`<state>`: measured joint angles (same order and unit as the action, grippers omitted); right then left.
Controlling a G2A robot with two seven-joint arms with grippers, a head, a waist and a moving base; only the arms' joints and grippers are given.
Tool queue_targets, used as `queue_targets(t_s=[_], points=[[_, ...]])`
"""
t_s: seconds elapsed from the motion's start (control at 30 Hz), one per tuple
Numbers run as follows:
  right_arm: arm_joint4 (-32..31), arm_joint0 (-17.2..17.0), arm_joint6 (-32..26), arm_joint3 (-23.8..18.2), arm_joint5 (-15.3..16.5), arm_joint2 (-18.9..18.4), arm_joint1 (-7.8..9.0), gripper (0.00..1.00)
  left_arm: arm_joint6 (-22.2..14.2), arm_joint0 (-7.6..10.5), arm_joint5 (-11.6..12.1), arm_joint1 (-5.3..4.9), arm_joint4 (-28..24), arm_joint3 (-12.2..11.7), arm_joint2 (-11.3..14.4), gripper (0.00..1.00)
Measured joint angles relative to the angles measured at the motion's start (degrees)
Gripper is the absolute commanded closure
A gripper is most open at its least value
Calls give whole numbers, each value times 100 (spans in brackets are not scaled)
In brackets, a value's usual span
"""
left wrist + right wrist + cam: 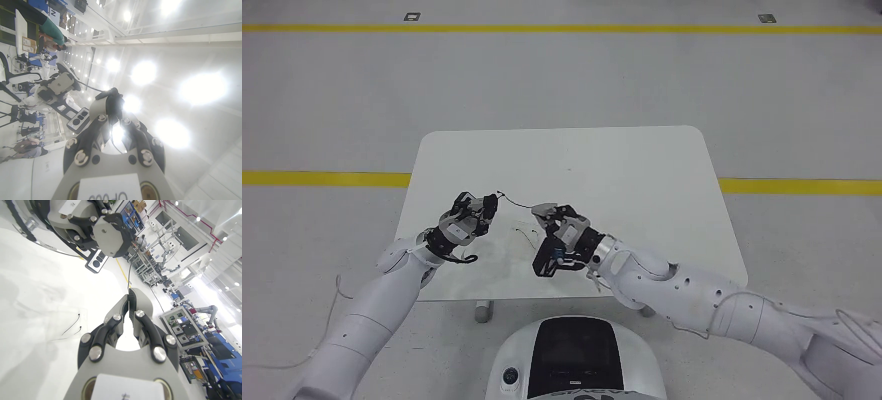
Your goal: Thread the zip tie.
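1. Where the white table (642, 170) stretches away from the robot, its far and right edges lie well apart from both grippers. The near edge is closer.
2. Left gripper (485, 206): hangs over the near-left part of the table, nearer the left edge than the right. Its fingers are closed and pinch one end of the zip tie (515, 200).
3. Right gripper (542, 212): near the left one, on its right. The ribbed pads (132, 302) are pressed together on the tie's other end.
4. Zip tie: thin, black, lifted off the table and spanning the gap between the two grippers. Its long axis runs side to side across the table, with the left end a little farther from the robot.
5. Two loose ties (72, 323), also black, lie flat on the table side by side, on the robot's side of the grippers. Each has a small head at one end.
6. White label (109, 186) on the left gripper's base: dark print, cut off at the frame edge, not legible in full.
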<state>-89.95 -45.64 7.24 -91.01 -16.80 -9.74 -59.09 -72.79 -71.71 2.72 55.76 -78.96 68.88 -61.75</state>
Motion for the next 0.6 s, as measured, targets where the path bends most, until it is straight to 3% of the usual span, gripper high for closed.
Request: queue_targets(t_s=[0.2,0.6], points=[[0,165,-140,-17,522,0,-17,100,0,0,0,0,0,0,0,100],[0,282,-687,-64,1142,0,-50,100,0,0,0,0,0,0,0,100]])
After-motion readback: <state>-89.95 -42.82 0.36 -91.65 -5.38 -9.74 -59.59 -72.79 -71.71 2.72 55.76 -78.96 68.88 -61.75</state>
